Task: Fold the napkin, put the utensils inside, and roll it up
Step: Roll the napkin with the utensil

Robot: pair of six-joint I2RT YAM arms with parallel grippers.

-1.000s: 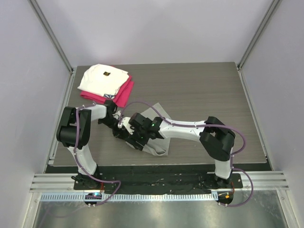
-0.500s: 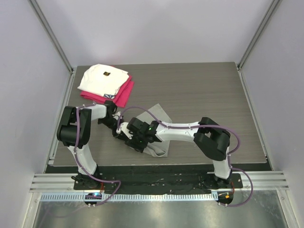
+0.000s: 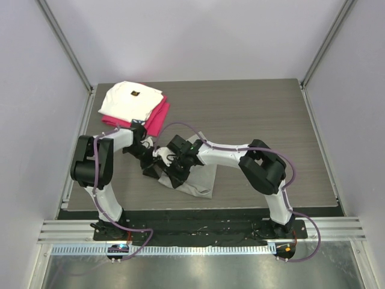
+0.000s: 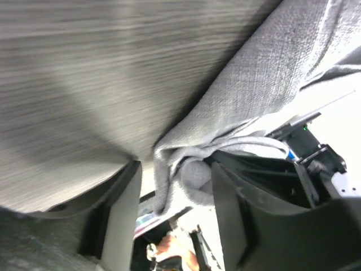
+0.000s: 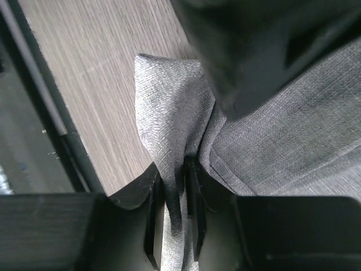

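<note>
The large light-grey soft napkin is seen lying crumpled on the grey wood-grain bench, near its front edge and left of centre, with both arms meeting over its left side.

Compared with 1 second ago, the left end effector has been released. Its 2 fingers are now parted, and a bunched fold of the napkin is left loose between them without being squeezed. Over the same second the right end effector has been clenched. A narrow ridge of the napkin is now pinched between its 2 fingers, just above the bench surface. The right arm's elbow has been drawn leftward, and its wrist has been shifted toward the far side, so more of the napkin's far corner is covered.

At the far-left corner of the bench, well apart from the napkin, a folded white cloth with a small dark mark is stacked on a folded magenta-red cloth.
</note>
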